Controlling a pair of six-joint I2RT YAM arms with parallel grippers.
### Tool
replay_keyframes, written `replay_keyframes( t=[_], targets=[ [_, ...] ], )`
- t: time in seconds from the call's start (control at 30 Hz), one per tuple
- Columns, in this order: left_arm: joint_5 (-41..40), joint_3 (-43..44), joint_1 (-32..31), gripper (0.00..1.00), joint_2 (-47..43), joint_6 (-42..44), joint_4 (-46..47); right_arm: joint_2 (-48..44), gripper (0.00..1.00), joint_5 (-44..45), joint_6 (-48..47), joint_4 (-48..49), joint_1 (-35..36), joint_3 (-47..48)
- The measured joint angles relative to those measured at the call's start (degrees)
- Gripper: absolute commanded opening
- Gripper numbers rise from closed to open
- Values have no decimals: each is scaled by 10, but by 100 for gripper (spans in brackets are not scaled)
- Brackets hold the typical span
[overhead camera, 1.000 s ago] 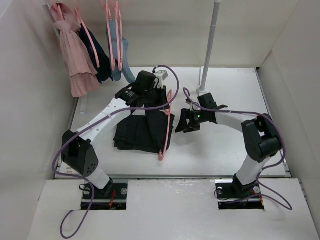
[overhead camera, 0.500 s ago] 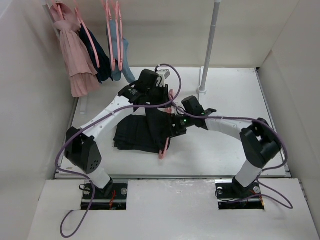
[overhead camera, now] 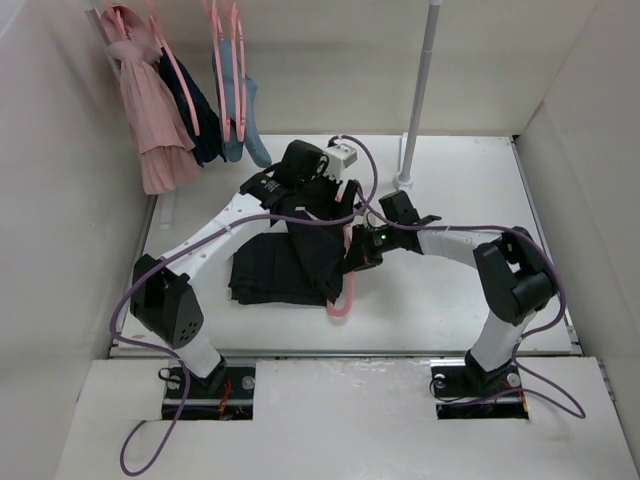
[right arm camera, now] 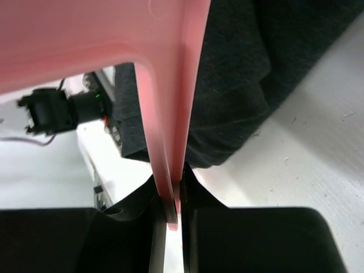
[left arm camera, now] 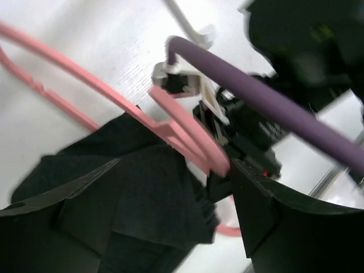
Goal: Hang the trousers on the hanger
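The black trousers (overhead camera: 268,272) lie folded on the white table, with one part draped up over the pink hanger (overhead camera: 347,268). My right gripper (overhead camera: 364,246) is shut on the hanger's thin edge (right arm camera: 166,85), which runs up from between its jaws (right arm camera: 173,211). Black trousers cloth (right arm camera: 244,79) hangs just behind that edge. My left gripper (overhead camera: 322,214) hovers over the same spot with its jaws open. In the left wrist view the trousers fabric (left arm camera: 153,199) and a hanger bar (left arm camera: 187,136) lie between the left gripper's (left arm camera: 170,205) spread fingers without being pinched.
Several garments hang at the back left on pink hangers (overhead camera: 224,60): a pink one (overhead camera: 150,115), a dark navy one (overhead camera: 198,122) and a blue-grey one (overhead camera: 243,118). A white pole (overhead camera: 420,90) stands on its base (overhead camera: 403,182) behind the right gripper. Pale walls close both sides.
The right gripper came in from the right and shut on the hanger. The left gripper, shut before, has opened. The hanger's lower end has shifted slightly right and toward the near edge.
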Motion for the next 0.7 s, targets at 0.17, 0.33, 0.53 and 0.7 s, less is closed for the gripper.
replay_keyframes(
  t=[0.17, 0.33, 0.53, 0.7],
  targets=[
    [61, -30, 7, 78, -52, 188, -15, 5, 0, -53, -28, -1, -43, -6],
    [41, -68, -8, 88, -51, 338, -27, 12, 0, -77, -43, -1, -75, -17],
    [-4, -153, -38, 99, 7, 415, -1, 12, 0, -85, -49, 3, -86, -28],
    [-28, -153, -57, 99, 49, 442, 13, 14, 0, -86, -49, 7, -86, -30]
  ],
)
